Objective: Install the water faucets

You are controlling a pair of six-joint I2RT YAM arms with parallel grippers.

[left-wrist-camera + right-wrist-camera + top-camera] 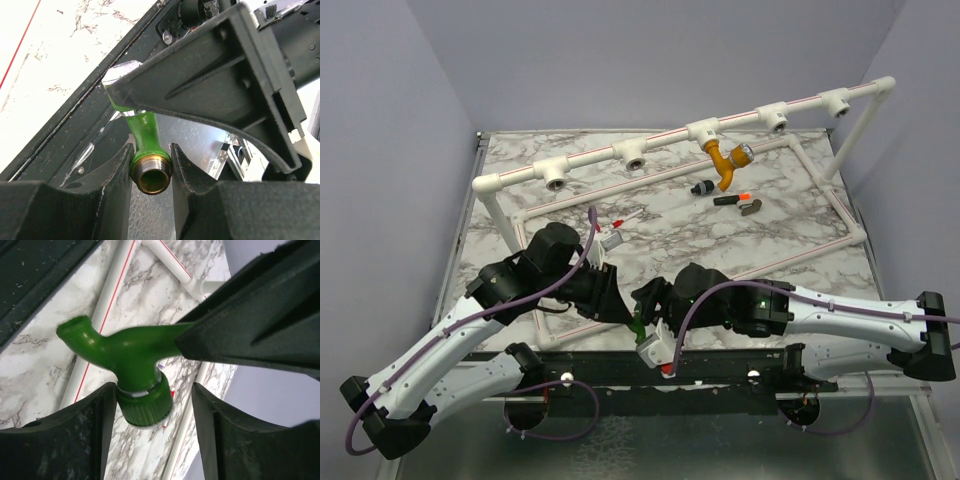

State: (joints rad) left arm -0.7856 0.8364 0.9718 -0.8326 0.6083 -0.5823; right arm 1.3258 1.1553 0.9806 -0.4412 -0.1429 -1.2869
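The bright green water faucet [145, 132] hangs over the table's near edge between both arms. My left gripper [151, 150] is shut on its brass threaded end, one finger on each side. My right gripper [154, 390] is open around the faucet's ribbed green cap [145, 407]: its left finger touches the cap, its right finger stands clear with a gap. In the top view the green faucet [638, 325] shows just below the two grippers, left [613, 298] and right [644, 303]. The mustard-orange faucet [723, 158] hangs from a socket of the pipe frame [660, 135].
The white red-striped pipe frame rings the marble table [790, 235], with open T-sockets [556, 180] along its raised back bar. Small black and orange parts [732, 200] lie below the orange faucet. Thin pens lie left of centre.
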